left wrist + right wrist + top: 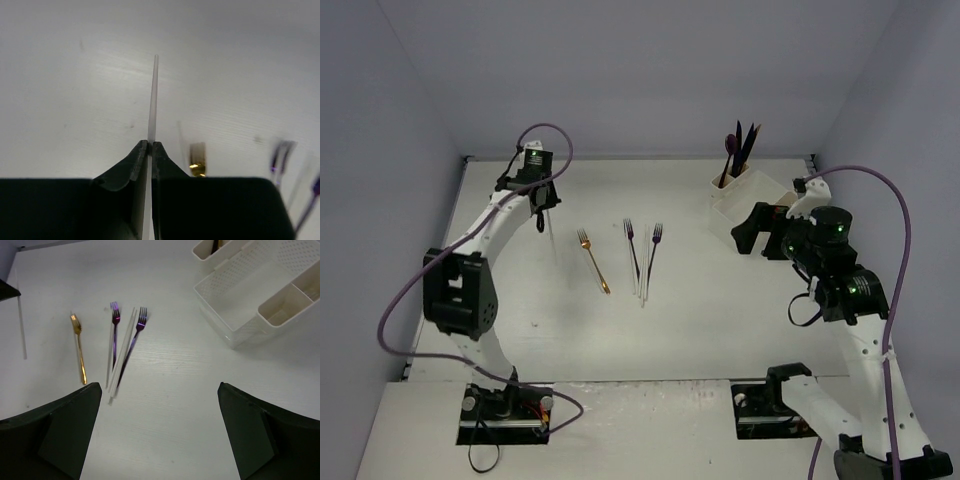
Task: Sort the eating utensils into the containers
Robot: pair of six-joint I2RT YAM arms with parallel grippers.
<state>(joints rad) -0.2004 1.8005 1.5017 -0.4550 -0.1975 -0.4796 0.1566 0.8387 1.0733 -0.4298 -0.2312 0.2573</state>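
Note:
My left gripper (541, 220) is shut on a clear white plastic utensil (153, 100), holding it above the table at the far left; the same utensil shows hanging in the right wrist view (21, 315). On the table lie a gold fork (593, 262), two purple forks (632, 250) (653, 248) and clear plastic utensils (642, 278) between them. The white organizer (732, 205) stands at the back right, with dark purple and gold utensils (736, 150) upright in a back cup. My right gripper (159, 390) is open and empty, hovering in front of the organizer.
The organizer's large tray (212, 315) and a near cup compartment (280, 310) show nothing inside. Grey walls close in the table at the back and sides.

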